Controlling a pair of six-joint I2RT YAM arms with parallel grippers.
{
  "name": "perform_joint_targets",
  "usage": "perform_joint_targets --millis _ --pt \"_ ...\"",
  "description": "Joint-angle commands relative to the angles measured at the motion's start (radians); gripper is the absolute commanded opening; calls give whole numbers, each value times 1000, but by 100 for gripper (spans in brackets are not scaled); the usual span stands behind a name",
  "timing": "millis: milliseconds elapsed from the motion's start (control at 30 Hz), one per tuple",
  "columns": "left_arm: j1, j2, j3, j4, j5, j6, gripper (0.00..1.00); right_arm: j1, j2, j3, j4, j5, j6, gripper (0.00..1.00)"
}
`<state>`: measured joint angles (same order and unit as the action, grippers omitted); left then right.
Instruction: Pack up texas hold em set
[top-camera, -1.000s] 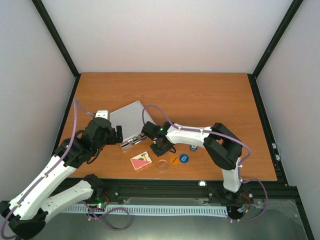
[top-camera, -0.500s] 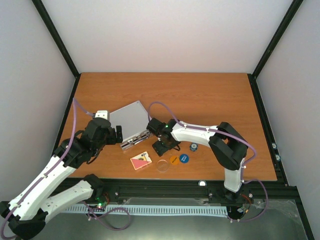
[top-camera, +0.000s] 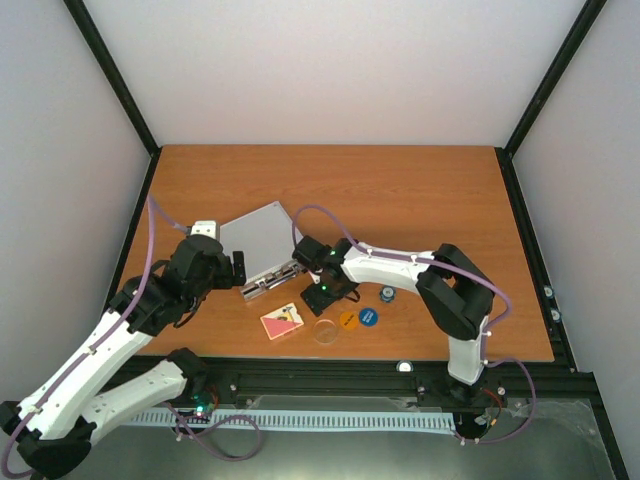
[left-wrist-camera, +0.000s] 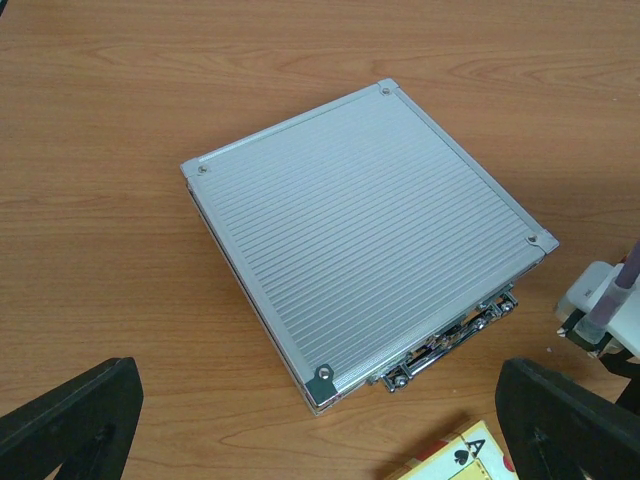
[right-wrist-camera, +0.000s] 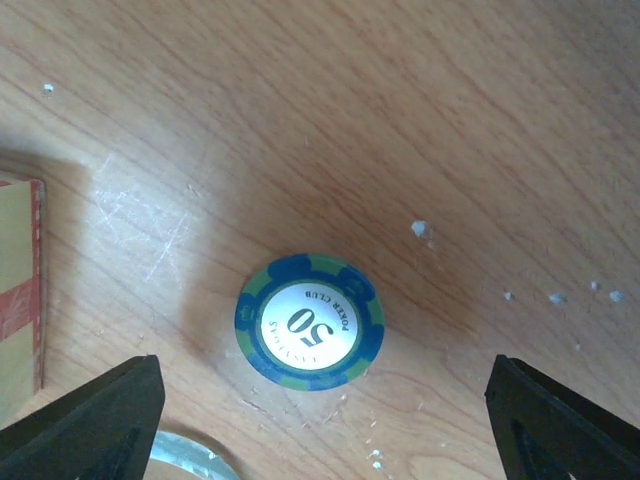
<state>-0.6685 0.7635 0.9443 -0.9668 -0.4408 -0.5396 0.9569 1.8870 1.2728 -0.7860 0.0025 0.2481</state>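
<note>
you've got the case (left-wrist-camera: 360, 230) shut, flat on table (left-wrist-camera: 100, 100). l gripper (left-wrist-camera: 320, 425) spread wide, empty, just off its latch side. r gripper (right-wrist-camera: 325, 425) spread too, above a 50 chip (right-wrist-camera: 309, 321) near case.

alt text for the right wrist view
A blue chip marked 50 lies flat on the wood table, centred between two open fingers at the bottom corners. The edge of a deck shows at left, the rim of a clear disc at bottom left.
</note>
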Motion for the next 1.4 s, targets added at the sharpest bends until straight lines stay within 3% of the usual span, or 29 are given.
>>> perform_joint_targets --millis 0,367,533,733,1367 --pt "0 -6 12 -10 -4 -13 100 0 36 31 13 -4 -28 89" --pt "0 -11 26 -13 2 -7 100 -1 93 42 27 -5 -39 80" --pt "0 -15 33 -7 16 0 100 -1 107 51 17 -1 -31 64" --pt "0 32 50 3 52 6 100 -1 57 33 14 37 -8 56" --pt "0 83 87 29 41 41 100 -3 -38 -9 43 72 13 46"
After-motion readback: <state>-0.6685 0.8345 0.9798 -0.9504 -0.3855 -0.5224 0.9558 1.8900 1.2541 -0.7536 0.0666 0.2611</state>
